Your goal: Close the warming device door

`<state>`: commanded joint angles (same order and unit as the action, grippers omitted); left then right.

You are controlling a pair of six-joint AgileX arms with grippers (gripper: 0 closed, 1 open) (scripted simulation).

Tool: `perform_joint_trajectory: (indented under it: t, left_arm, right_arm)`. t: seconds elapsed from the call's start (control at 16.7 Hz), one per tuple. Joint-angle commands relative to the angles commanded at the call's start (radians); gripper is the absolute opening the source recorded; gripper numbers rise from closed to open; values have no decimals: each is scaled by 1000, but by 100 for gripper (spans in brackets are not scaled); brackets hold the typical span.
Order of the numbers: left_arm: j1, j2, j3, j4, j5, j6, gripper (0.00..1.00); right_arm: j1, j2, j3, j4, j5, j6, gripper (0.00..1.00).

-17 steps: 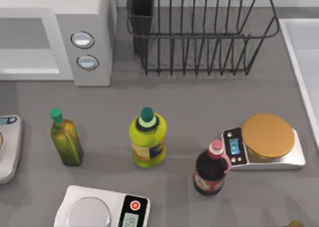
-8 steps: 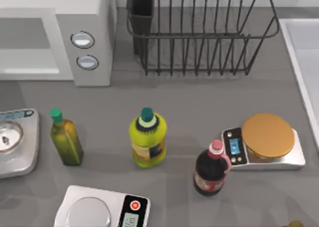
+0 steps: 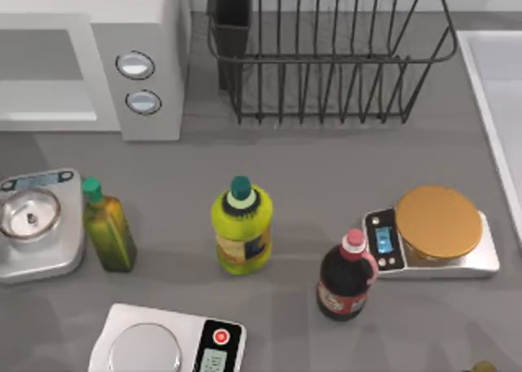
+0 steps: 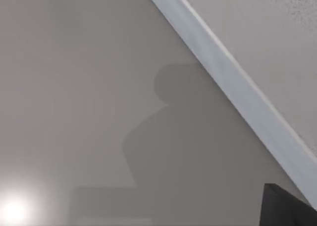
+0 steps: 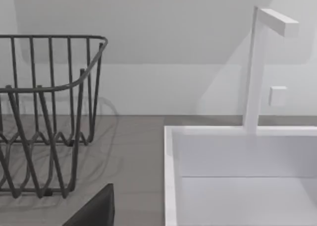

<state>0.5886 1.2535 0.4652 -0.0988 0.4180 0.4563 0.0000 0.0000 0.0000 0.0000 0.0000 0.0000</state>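
You see the white microwave (image 3: 90,54) at the top view's upper left, its door closed, while neither pincer's open-or-closed state can be told here.

The grey table (image 3: 326,168) carried the white warming device (image 3: 122,54) at its far left corner. Right of the warming device stood a black wire rack (image 3: 326,54). Nearer than it lay 3 scales: 1 silver with a bowl (image 3: 37,225), 1 white (image 3: 167,343) and 1 gold-topped (image 3: 432,233). Between them stood 3 bottles: olive (image 3: 106,225), yellow (image 3: 241,225) and dark red (image 3: 347,278).
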Motion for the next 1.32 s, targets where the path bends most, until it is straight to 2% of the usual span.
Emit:
perform_joint_trajectory:
  t: [0.24, 0.36, 0.48, 0.78, 0.96, 1.32]
  left_arm:
    - [9, 3, 33, 5, -27, 8, 0]
    - [-27, -14, 23, 5, -56, -23, 0]
    - [-102, -45, 4, 5, -109, -79, 0]
    - [-378, -154, -62, 5, -285, -267, 0]
    - [-472, -202, -91, 5, -361, -347, 0]
    - [-479, -202, -87, 6, -369, -357, 0]
  right_arm:
    - [0, 0, 0, 0, 0, 0, 100]
    - [0, 0, 0, 0, 0, 0, 100]
    - [0, 0, 0, 0, 0, 0, 100]
    - [0, 0, 0, 0, 0, 0, 100]
    - [0, 0, 0, 0, 0, 0, 100]
    - [0, 0, 0, 0, 0, 0, 100]
